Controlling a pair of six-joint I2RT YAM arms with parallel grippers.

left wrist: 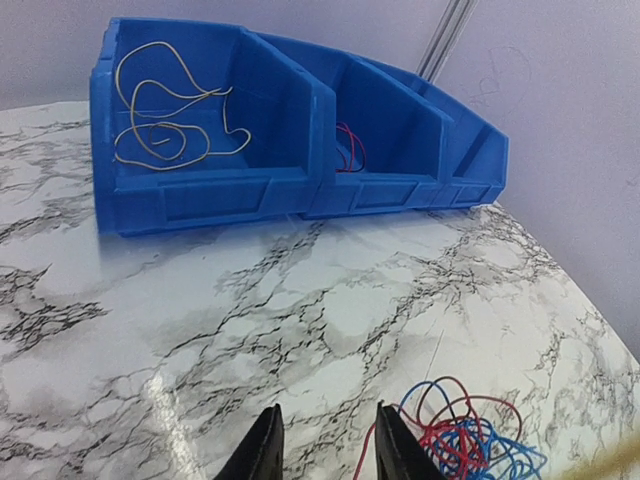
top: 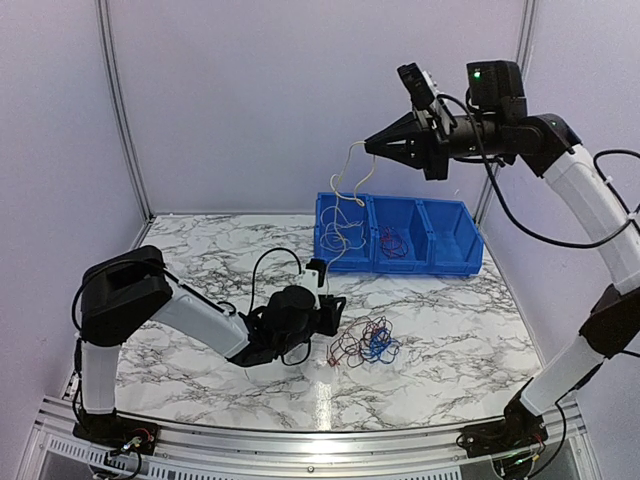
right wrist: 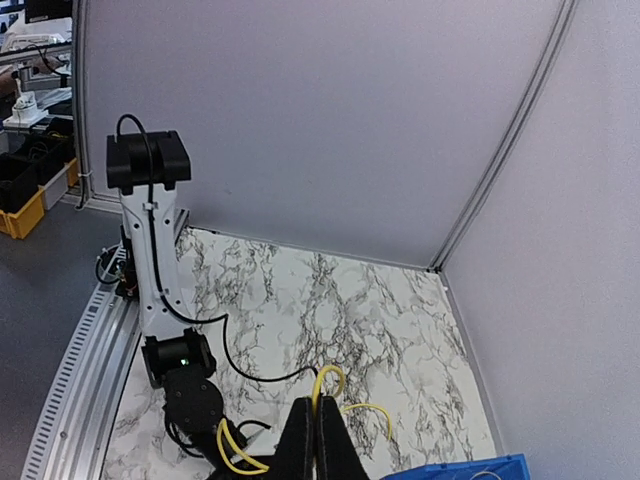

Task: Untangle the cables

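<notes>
Marble-look worktop (top: 200, 250), glossy, grey veins on white. Blue plastic bins (top: 445, 250), three hard-walled compartments in a row, sit well beyond your left claw (left wrist: 325, 450). That claw is low over the worktop with its black fingers (left wrist: 263, 448) apart. Bare marble shows in the gap and nothing is clamped. Just to its right lies the tangle of red and blue cables (left wrist: 465, 440), thin glossy loops in a loose heap. One red strand runs close by the right-hand finger; can't tell if it touches.

Your right claw (top: 375, 146) is up high above the bins, fingers pressed together on the yellow-white cable (right wrist: 329, 370), which curls in loops right at the fingertips. Below the claw it hangs in limp wavy curves in front of the bins, down toward your left claw; a separate cable lies coiled in the end compartment. A thin red cable (left wrist: 350, 150) lies in the middle compartment.
</notes>
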